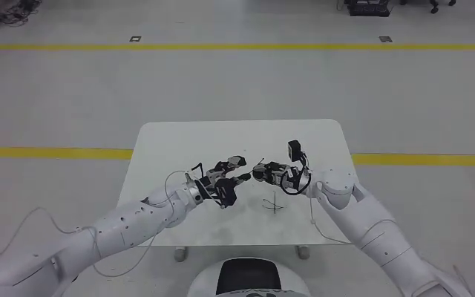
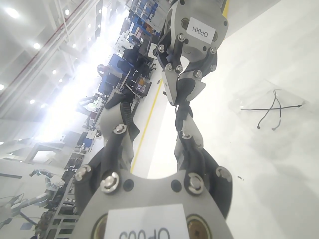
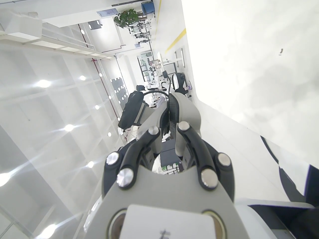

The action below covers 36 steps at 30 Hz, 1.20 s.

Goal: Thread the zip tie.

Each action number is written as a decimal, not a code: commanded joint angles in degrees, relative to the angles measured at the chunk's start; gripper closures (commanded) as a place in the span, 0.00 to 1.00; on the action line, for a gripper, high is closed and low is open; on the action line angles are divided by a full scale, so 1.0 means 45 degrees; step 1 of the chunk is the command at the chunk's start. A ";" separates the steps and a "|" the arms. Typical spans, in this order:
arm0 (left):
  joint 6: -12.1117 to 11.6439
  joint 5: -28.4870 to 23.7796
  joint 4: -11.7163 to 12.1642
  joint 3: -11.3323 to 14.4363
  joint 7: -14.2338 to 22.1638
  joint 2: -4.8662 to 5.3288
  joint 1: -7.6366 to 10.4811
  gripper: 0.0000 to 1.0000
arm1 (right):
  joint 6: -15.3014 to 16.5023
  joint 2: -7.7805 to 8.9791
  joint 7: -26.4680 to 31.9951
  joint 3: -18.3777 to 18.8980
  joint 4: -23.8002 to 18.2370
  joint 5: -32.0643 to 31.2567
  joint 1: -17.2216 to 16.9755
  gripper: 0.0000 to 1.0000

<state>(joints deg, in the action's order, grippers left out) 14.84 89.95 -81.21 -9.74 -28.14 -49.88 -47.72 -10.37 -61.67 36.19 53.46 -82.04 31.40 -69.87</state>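
Ties (image 2: 259, 109) lie crossed on the surface (image 2: 261, 165), apart from my left tool (image 2: 152, 111) (half open) and right tool (image 2: 178, 100), pinched shut. Light, springy, slick, I judge; best gripped near the tail.

Thin black zip ties (image 2: 270, 108) lay crossed in a loose heap on clear plastic (image 2: 294, 95) on the white table (image 1: 185, 141), one straight, the others bent
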 commanded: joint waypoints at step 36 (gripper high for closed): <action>-0.1482 0.0000 -0.0176 0.0000 0.0475 -0.0045 0.0218 0.80 | 0.0014 -0.0284 0.0205 0.0388 0.0132 -0.0373 -0.0158 1.00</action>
<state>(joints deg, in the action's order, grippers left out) 8.27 89.95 -82.00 -9.74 -26.02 -50.07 -46.75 -10.41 -62.92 37.07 55.14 -81.45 29.74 -70.53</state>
